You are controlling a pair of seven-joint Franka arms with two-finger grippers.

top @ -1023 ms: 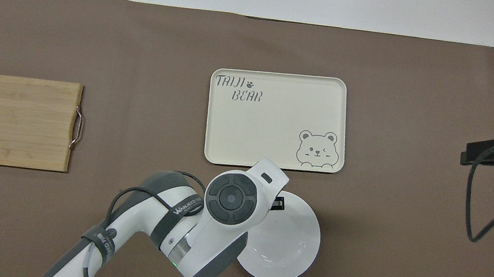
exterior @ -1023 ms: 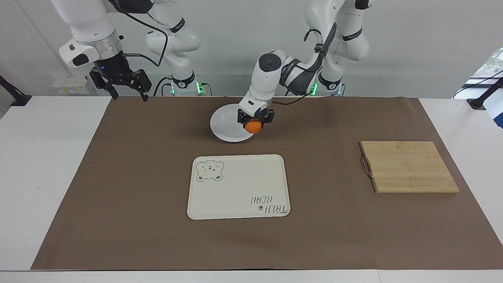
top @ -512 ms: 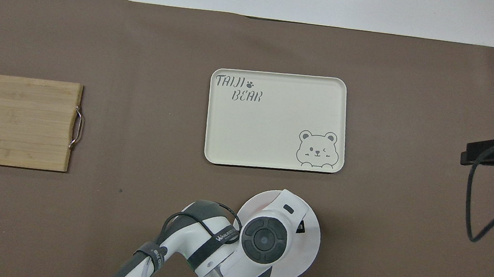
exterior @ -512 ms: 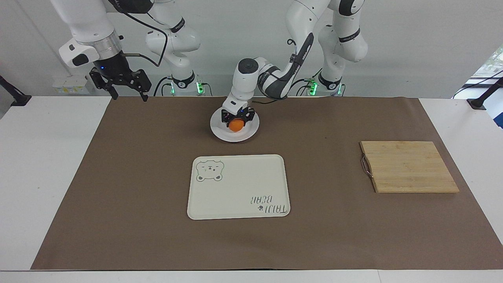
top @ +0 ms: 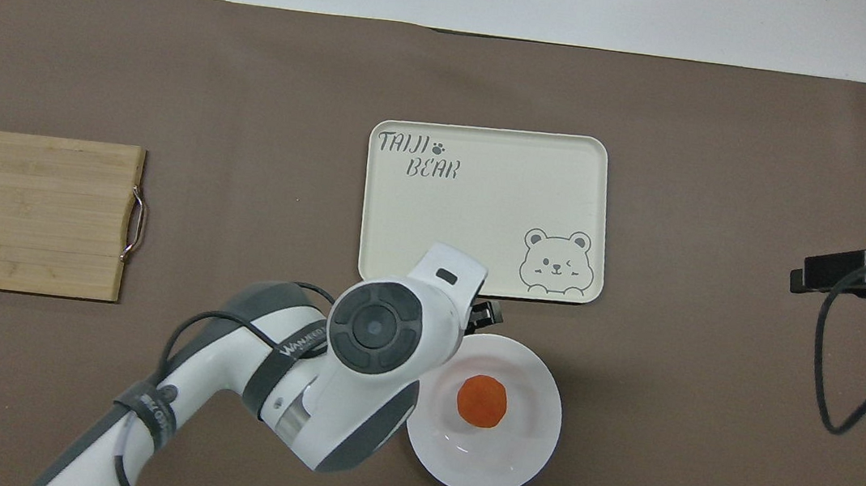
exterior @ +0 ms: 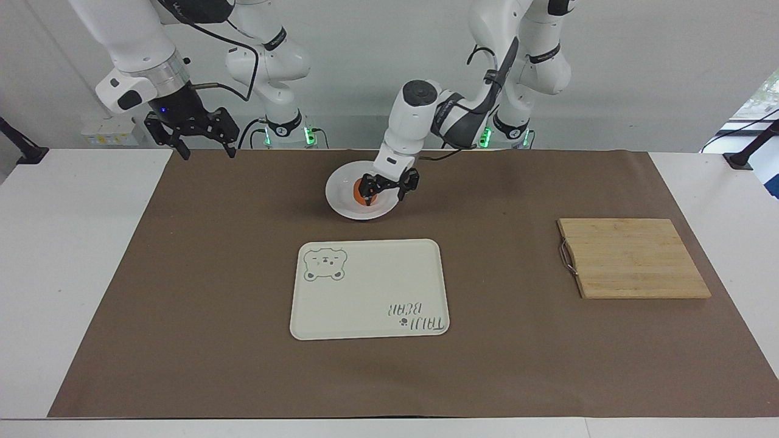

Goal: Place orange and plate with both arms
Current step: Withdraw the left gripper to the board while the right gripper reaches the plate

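- Resting in the middle of the plate [top: 532, 442], the orange [top: 482, 400] sits free, cupped by the raised rim.
- Left gripper [exterior: 384, 188] hangs spread open over the plate (nothing held).
- Right gripper [exterior: 198, 131], open, waits over the right arm's end of the mat.

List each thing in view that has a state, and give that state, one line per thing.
orange: resting in the plate, released.
plate: on the brown mat, nearer to the robots than the tray, holding the orange.
tray: flat on the mat, nothing on it.
cutting board: flat on the mat at the left arm's end, nothing on it.
left gripper: open, raised over the plate's edge.
right gripper: open, waiting in the air over the mat's right edge.
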